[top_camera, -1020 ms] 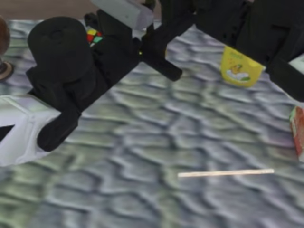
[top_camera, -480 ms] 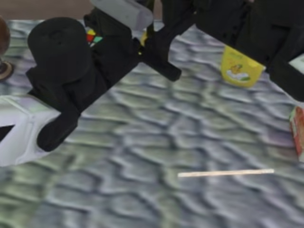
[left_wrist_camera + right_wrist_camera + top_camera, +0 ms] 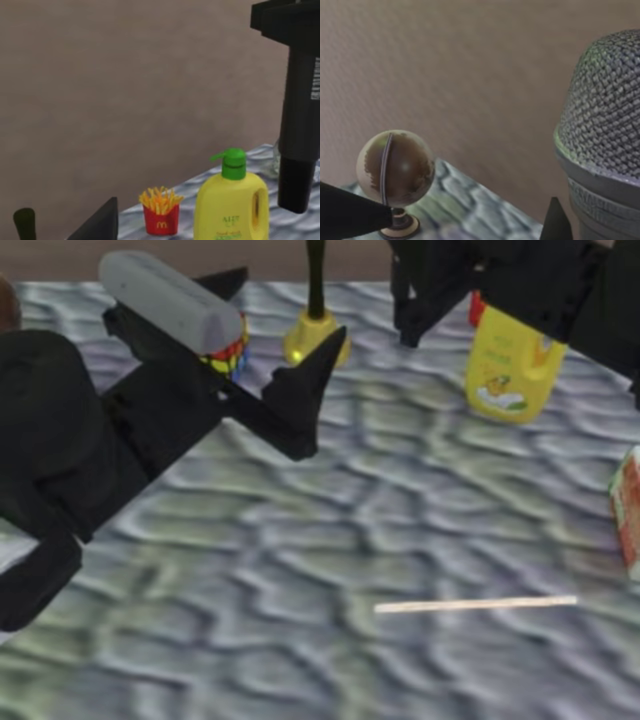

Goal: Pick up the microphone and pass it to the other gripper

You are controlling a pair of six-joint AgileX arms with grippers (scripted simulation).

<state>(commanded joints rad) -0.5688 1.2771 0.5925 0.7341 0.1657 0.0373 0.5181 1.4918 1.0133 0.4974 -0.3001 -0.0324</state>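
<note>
Pulled back toward the frame's left since a moment ago, the left gripper (image 3: pixel 292 305) is spread wide and empty. The microphone (image 3: pixel 605 130) is clamped in the right gripper (image 3: pixel 420 320), upper right, so that grip is best kept firm while the arms are separated

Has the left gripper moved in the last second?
Yes. The left gripper has pulled back toward the table's left, uncovering the gold bell; the pale stick lies unmoved.
</note>
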